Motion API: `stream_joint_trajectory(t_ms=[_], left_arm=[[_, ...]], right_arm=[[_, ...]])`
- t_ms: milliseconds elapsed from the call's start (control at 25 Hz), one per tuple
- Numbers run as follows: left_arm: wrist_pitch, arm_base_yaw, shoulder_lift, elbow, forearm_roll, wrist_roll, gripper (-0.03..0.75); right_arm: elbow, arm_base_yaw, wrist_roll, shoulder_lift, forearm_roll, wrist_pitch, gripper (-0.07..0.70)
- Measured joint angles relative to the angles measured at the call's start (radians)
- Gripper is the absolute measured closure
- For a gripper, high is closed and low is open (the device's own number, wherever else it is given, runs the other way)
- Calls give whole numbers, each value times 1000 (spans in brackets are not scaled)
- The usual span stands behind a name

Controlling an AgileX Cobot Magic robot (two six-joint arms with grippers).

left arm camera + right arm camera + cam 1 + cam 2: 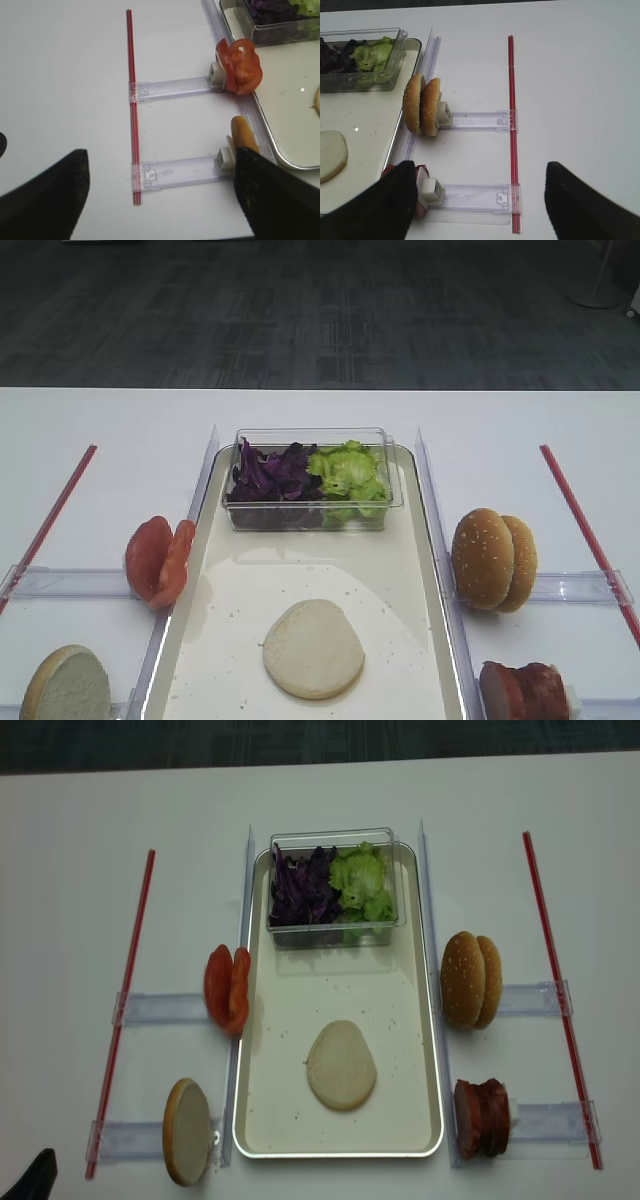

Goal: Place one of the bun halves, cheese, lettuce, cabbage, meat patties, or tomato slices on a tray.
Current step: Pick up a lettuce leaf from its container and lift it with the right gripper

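Spanning every view, the white worktop (60, 870) carries it all, and in its middle lies the cream tray (415, 1020), long and crumb-speckled. At the tray's far end sits a clear plastic tub (335, 935) holding the purple cabbage (300, 890) on the left and the green lettuce (362, 880) on the right. One pale bun half (341, 1065) lies flat on the tray's near part, cut face up. To the right of the tray, two sesame bun halves (466, 979) stand on edge in a clear holder (530, 998), with the meat patties (481, 1117) standing likewise nearer me. To the left, the tomato slices (227, 988) stand upright just beside the tray's rim, and another bun half (187, 1131) stands nearer, showing its pale face. A red strip (558, 990) runs along the outer right side, another (122, 1010) along the left.

My right gripper (477, 200) hangs above the worktop with jaws spread wide and empty; its left finger overlaps the patties in my wrist view. My left gripper (160, 195) is likewise spread wide, holding nothing.
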Motion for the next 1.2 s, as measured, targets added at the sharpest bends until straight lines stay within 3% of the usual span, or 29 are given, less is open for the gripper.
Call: stream_joint_trajectory(t_ms=[1200], left_arm=[[0,0,0,0,0,0,170]], right_arm=[[0,0,0,29,8,4,79]])
